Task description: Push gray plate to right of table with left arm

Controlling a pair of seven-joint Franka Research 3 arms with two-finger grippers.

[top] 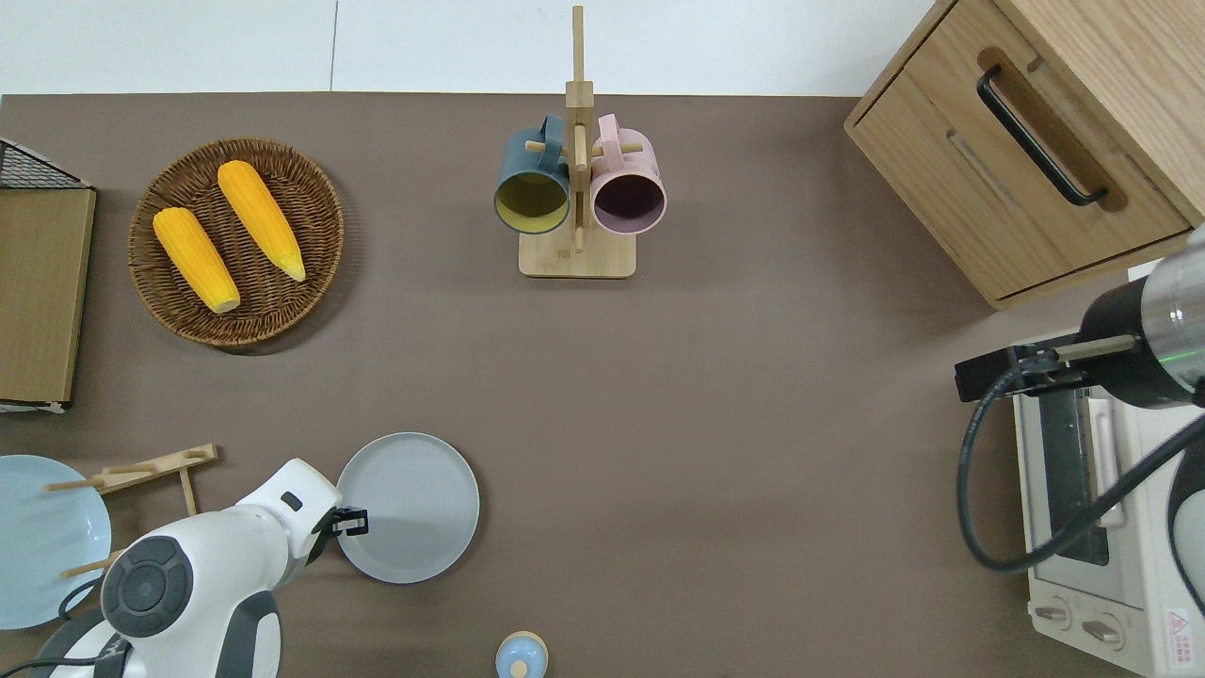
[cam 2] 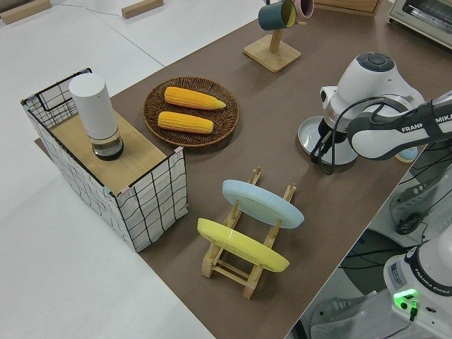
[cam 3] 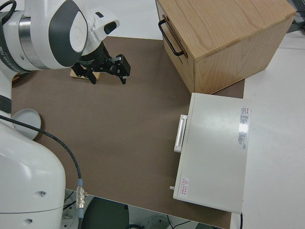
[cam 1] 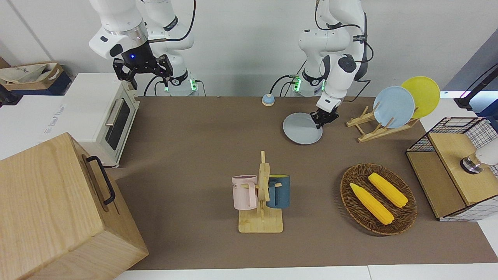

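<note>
A brown table point(cam 1: 194, 155) holds a gray plate point(top: 409, 507) lying flat near the robots, beside a wooden plate rack point(cam 1: 373, 126). The left gripper point(cam 1: 322, 118) meets the plate's rim, fingers pressed together (overhead hides them). The right arm is parked, fingers spread.

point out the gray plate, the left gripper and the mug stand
gray plate point(top: 414, 504), overhead view, bare middle of the plate
left gripper point(top: 350, 521), overhead view, between its fingertips at the plate's rim
mug stand point(cam 1: 260, 223), front view, its flat wooden base
</note>
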